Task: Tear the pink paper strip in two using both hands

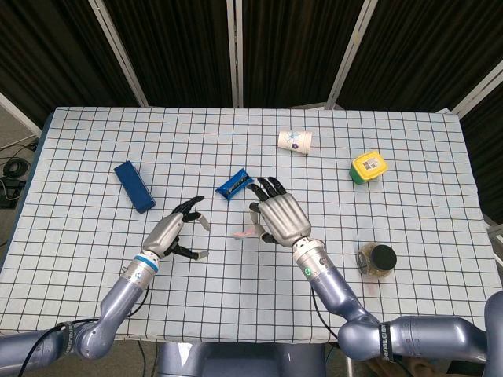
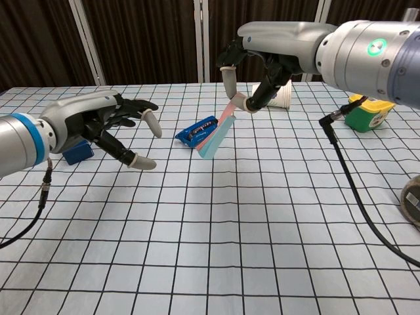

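Observation:
The pink paper strip (image 2: 216, 132), pale blue on its other face, hangs in the air above the checked cloth, pinched at its top end by my right hand (image 2: 266, 49). In the head view the strip (image 1: 244, 233) pokes out to the left of that right hand (image 1: 277, 217). My left hand (image 2: 102, 123) is raised to the left of the strip, fingers spread and holding nothing. A gap separates it from the paper. From the head camera the left hand (image 1: 174, 232) is over the table's front middle.
A blue snack wrapper (image 1: 235, 184) lies just behind the strip. A dark blue box (image 1: 134, 186) sits at the left. A paper cup (image 1: 295, 142) lies on its side at the back, a yellow-lidded green tub (image 1: 368, 167) and a dark-lidded jar (image 1: 377, 260) stand at the right.

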Robot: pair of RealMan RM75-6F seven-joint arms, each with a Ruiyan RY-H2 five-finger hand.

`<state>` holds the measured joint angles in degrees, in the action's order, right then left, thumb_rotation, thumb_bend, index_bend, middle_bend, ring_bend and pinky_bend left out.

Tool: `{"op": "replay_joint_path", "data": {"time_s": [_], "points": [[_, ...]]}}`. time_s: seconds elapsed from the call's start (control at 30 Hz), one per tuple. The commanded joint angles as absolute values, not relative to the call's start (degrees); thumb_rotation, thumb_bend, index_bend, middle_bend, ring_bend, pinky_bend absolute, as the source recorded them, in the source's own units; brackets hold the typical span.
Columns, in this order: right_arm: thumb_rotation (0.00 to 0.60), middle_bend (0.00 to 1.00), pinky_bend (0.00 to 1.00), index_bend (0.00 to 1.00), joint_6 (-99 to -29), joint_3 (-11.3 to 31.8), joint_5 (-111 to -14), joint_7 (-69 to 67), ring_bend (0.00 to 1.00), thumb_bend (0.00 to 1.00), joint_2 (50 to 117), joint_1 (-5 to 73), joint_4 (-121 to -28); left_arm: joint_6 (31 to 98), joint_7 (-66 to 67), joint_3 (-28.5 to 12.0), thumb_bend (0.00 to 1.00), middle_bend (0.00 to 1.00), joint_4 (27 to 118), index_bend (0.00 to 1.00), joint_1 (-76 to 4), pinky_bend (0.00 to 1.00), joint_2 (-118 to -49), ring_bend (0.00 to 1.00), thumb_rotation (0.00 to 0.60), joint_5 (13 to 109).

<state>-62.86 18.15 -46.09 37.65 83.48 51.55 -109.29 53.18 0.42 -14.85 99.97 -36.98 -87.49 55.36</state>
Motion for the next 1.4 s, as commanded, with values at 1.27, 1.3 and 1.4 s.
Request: {"op": "replay_joint_path", "data": {"time_s": [1.27, 1.3, 1.4], "points": [[0.6, 0.13, 0.0, 0.77, -66.56, 16.09, -44.07, 37.7, 0.0, 0.38, 84.5, 55.08, -112.44, 59.1, 10.57, -16.31, 0.21, 0.0, 104.3, 0.58, -43.81, 0.0, -92.21, 0.0, 0.6, 42.35], [0.6, 0.13, 0.0, 0.77, -66.56, 16.08, -44.1, 37.57, 0.0, 0.38, 84.47, 55.1, -112.43, 59.23, 10.68, -16.29, 0.21, 0.0, 104.35, 0.58, -43.85, 0.0, -92.31, 0.0, 0.6, 42.21], [0.6, 0.13, 0.0, 0.77, -66.54, 15.88, -44.25, 37.38, 0.0, 0.38, 84.46, 55.18, -112.34, 59.79, 10.96, -16.24, 0.24, 0.0, 104.45, 0.59, -43.95, 0.0, -92.8, 0.0, 0.6, 41.84]]}}
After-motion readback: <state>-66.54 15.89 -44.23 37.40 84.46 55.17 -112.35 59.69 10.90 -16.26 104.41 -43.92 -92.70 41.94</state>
